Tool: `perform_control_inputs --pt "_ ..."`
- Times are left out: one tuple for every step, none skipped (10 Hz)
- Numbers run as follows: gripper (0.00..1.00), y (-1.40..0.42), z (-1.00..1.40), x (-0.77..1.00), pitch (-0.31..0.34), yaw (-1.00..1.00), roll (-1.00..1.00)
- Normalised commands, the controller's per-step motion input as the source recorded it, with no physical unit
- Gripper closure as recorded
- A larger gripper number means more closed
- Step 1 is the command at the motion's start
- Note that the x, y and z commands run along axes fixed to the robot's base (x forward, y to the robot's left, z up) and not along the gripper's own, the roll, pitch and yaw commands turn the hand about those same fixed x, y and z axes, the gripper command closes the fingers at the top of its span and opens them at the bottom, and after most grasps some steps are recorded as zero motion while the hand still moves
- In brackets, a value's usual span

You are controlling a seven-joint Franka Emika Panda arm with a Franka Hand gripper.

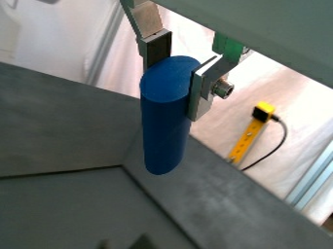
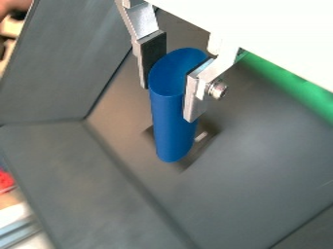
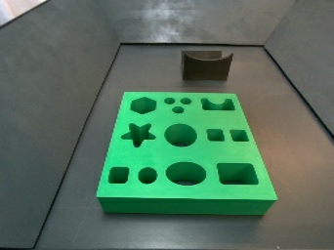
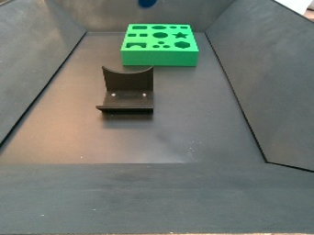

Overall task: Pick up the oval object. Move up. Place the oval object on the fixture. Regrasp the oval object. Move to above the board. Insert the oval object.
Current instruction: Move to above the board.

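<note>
My gripper (image 1: 180,73) is shut on the oval object (image 1: 166,126), a blue peg that hangs tilted between the silver fingers (image 1: 202,89). Both wrist views show this grasp; the gripper (image 2: 176,76) holds the peg (image 2: 172,122) by its top end, above the dark floor. The peg shows at the top edge of one side view. The fixture (image 3: 206,63), a dark notched block, stands on the floor beyond the green board (image 3: 156,152). A side view shows the fixture (image 4: 127,90) nearer and the board (image 4: 160,61) at the far end.
Dark grey sloped walls (image 4: 37,83) enclose the floor on all sides. A yellow object with a black cable (image 1: 258,124) lies outside the enclosure. A green strip (image 2: 306,92) shows at the edge of a wrist view.
</note>
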Motion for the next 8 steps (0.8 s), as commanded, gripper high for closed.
perform_control_inputs --pt "1.0 -1.0 0.31 -0.51 -0.104 -0.1 -1.0" --pt "1.0 -1.0 0.32 -0.52 -0.106 -0.1 -1.0" --pt "1.0 -1.0 0.33 -0.54 -0.106 -0.11 -1.0" --pt "1.0 -1.0 0.33 -0.57 -0.101 -0.12 -1.0" --pt "1.0 -0.87 0.29 -0.53 -0.1 -0.12 -1.0" --pt "1.0 -0.47 0.17 -0.34 -0.102 -0.12 -1.0" --pt "1.0 -0.21 0.08 -0.21 -0.101 -0.12 -1.0" --pt "1.0 -0.07 0.03 -0.13 -0.099 -0.12 -1.0"
